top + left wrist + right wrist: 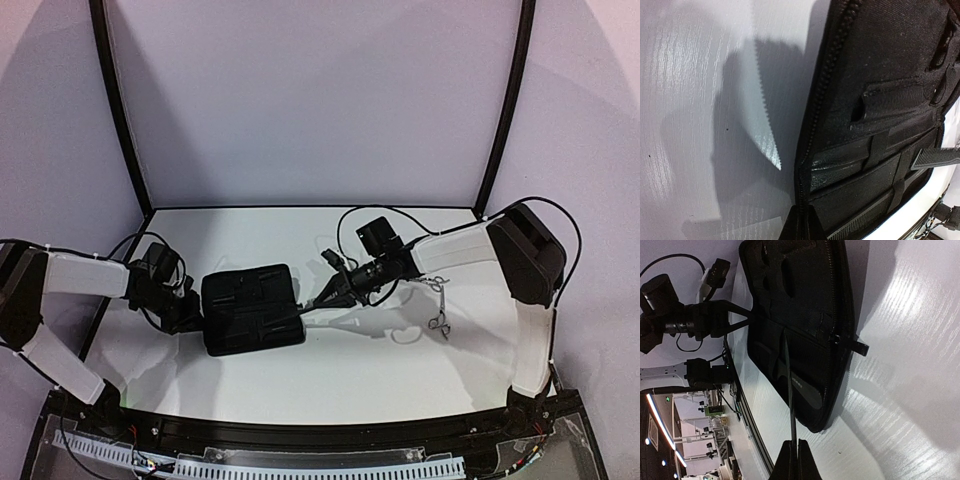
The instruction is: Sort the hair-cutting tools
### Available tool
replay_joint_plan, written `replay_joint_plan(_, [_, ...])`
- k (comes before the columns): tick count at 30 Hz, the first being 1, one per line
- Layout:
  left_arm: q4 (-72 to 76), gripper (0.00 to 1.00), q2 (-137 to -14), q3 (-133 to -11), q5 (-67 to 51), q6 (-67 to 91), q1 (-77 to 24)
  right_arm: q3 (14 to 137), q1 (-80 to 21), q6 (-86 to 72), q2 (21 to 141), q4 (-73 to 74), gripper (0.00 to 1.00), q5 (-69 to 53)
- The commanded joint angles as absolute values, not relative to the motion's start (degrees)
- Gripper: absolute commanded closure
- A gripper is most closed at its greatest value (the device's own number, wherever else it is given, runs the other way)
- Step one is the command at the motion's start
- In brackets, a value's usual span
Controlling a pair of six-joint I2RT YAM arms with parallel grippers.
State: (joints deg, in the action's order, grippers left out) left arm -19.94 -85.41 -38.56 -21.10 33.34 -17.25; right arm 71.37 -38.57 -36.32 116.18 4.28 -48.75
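The left fingers (790, 230) are closed on the zip edge of the open black zip case (250, 310), which lies flat on the white surface (350, 370). A slim black comb (789, 390) is pinched edge-on by the closed right fingers (785, 465) — its far end over the case. Two silver scissors (437, 320) lie further right — on the surface, beside the right arm (450, 250).
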Motion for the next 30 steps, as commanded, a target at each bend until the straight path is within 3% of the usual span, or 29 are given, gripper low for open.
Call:
replay_joint_plan(1, [-18.83,0.99,-83.88,-37.44,-23.57,32.58,-17.35,73.76,-38.8,-37.57,119.13,6.78,1.0,-48.57])
replay_joint_plan(30, [-18.05,0.99,-83.63,-37.26,-24.76,32.42,-17.43,82.28,-42.52,-33.31,125.67,11.86,1.0,-53.17])
